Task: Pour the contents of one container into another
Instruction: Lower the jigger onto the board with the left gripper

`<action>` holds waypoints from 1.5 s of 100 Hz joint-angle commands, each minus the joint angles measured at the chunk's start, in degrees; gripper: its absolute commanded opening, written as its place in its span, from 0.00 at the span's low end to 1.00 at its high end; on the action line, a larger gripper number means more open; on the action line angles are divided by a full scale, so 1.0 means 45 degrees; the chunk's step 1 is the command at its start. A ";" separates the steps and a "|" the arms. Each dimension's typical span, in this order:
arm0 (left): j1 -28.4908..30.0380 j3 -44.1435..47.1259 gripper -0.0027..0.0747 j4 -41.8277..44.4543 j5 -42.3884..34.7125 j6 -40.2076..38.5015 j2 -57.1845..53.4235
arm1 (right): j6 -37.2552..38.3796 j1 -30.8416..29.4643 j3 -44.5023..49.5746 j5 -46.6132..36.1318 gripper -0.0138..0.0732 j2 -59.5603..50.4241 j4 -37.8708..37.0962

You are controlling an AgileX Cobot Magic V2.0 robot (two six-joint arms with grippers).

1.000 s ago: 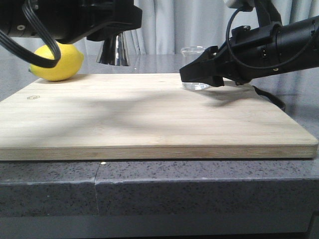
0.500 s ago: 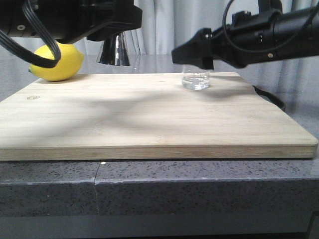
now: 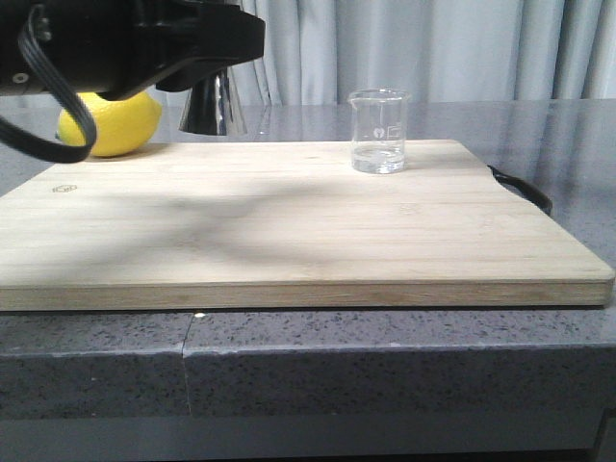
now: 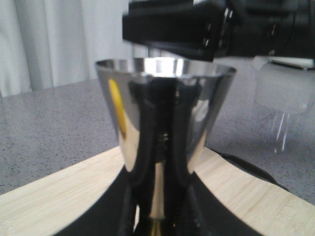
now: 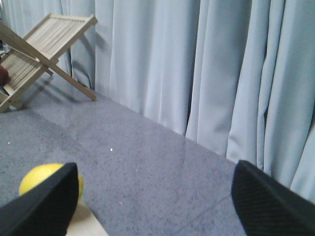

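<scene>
Front view: small clear glass beaker (image 3: 378, 131) stands free at the wooden board's (image 3: 289, 231) two o'clock; light, slick, fragile, best pinched mid-wall. Shiny steel hourglass jigger (image 4: 165, 132) hangs above the board's eleven o'clock, its waist hidden. Left gripper's fingers flank and hold it. Right gripper (image 5: 152, 196) is spread wide, empty.

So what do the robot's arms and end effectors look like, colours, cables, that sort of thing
The left arm is a bulky matte black housing, with a thick black cable looping below it. The right end effector has two black fingers with a finely textured, rubbery-looking surface and rounded tips. The left wrist view shows another boxy black body. No markings are legible.
</scene>
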 commanded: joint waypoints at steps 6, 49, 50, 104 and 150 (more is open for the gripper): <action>0.0511 0.0054 0.01 -0.0227 -0.2283 -0.0137 0.0107 | -0.0082 -0.0061 -0.0471 -0.0951 0.82 -0.1380 0.0449; 0.0683 0.0279 0.01 -0.0227 -0.4733 -0.0335 0.2038 | -0.0082 -0.0032 -0.0471 -0.1148 0.82 -0.2976 0.0449; 0.0683 0.0279 0.01 -0.0227 -0.4772 -0.0335 0.2077 | -0.0082 -0.0032 -0.0471 -0.1148 0.82 -0.2980 0.0449; 0.0683 0.0306 0.01 -0.0431 -0.5992 -0.0335 0.3611 | -0.0082 -0.0032 -0.0471 -0.1207 0.82 -0.3260 0.0449; 0.0683 0.0618 0.01 -0.0431 -0.6158 -0.0335 0.3611 | -0.0082 -0.0032 -0.0471 -0.1207 0.82 -0.3260 0.0449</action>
